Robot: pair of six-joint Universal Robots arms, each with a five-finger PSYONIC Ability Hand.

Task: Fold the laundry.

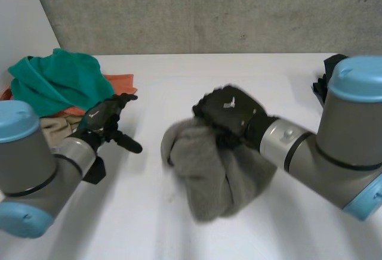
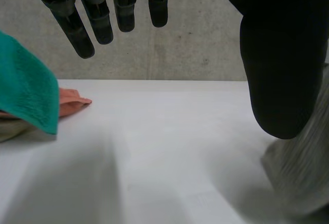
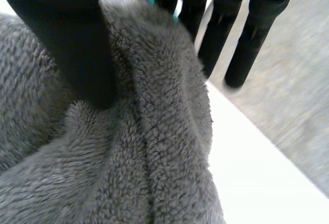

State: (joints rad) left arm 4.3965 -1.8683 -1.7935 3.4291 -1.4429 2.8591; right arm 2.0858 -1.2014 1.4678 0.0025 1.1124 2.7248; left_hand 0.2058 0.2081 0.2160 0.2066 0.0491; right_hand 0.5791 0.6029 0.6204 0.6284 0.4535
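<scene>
At the left edge of the table lies a loose pile: a green cloth on top, an orange cloth and a beige cloth under it. Just beside the pile the left hand hangs over bare table, its fingers straight and spread, holding nothing. In the middle of the table the grey cloth, thick and fleecy, is bunched in a lump, and the right hand grips its upper part, the thumb pressing the cloth against the fingers.
</scene>
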